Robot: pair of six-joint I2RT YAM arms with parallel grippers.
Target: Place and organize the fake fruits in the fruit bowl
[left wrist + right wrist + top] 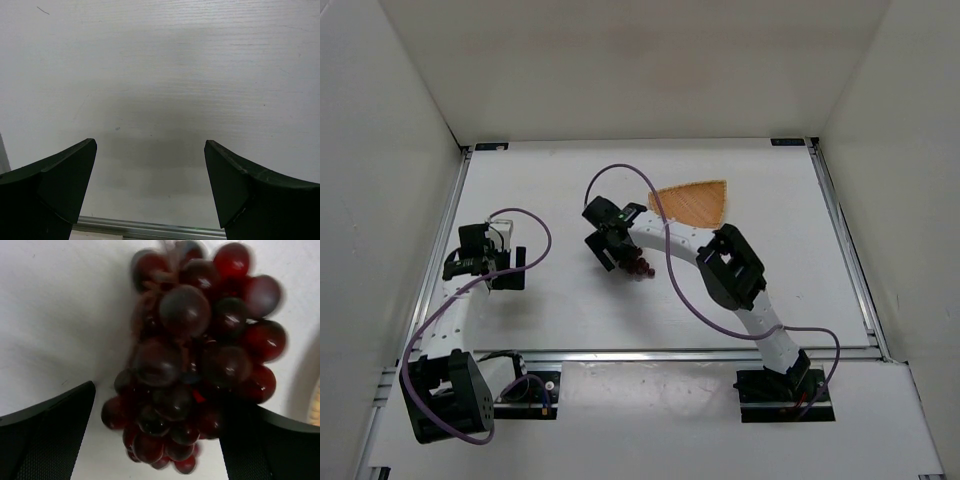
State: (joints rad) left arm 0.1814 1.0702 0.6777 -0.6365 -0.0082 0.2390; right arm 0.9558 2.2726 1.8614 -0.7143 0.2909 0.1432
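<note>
Seen from overhead, the bunch of dark red-purple plastic grapes (pixel 638 267) is too small to make out single beads and lies partly under the right end effector (pixel 616 258), while the white right arm (pixel 670 238) covers the near side of the shallow orange-tan woven basket dish (pixel 695 202). In the right wrist view the grapes (pixel 195 365) are blurred and cut off at the top edge. The dish (pixel 315 410) there is a mere sliver at the right edge.
</note>
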